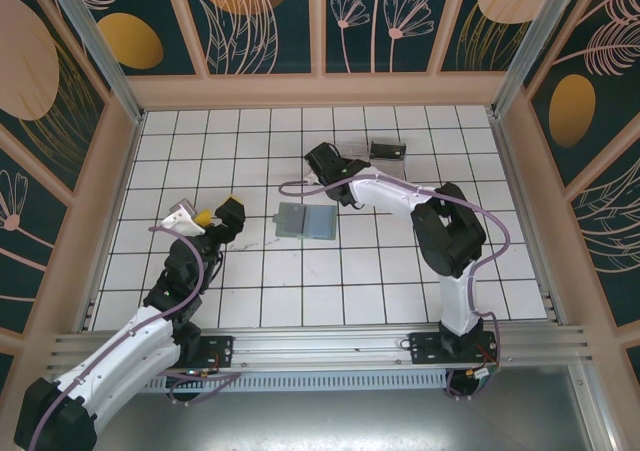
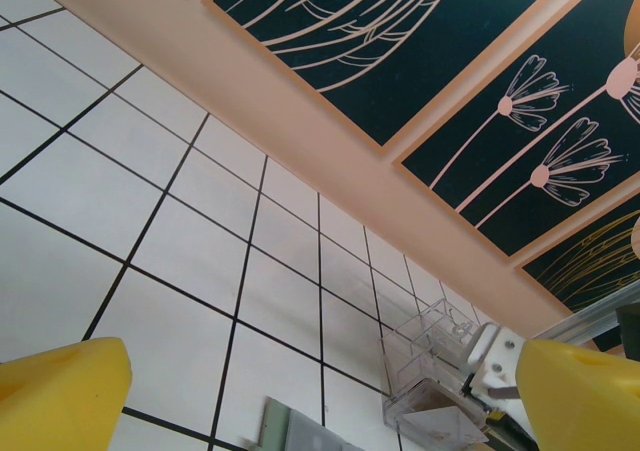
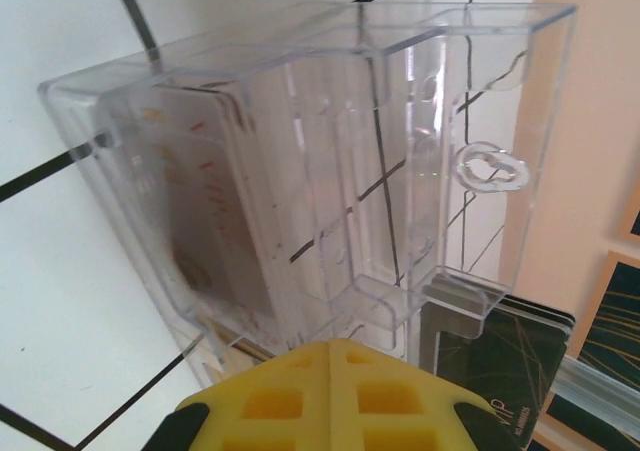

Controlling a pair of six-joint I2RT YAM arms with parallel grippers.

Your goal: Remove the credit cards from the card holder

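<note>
The card holder (image 1: 303,221) lies open and flat on the tiles, grey-green; its edge (image 2: 300,433) shows low in the left wrist view. My left gripper (image 1: 217,209) hovers left of it, open, with nothing between its yellow fingers (image 2: 60,396). My right gripper (image 1: 335,163) is behind the holder, its yellow fingers (image 3: 330,396) shut together against the near edge of a clear plastic tray (image 3: 330,171). A brownish card (image 3: 200,201) stands inside that tray. I cannot tell whether cards sit in the holder.
The clear tray (image 2: 435,371) stands beyond the holder, next to the right arm. A card is near the back wall, its dark face (image 3: 500,361) just past the tray. Peach walls enclose the tiled floor.
</note>
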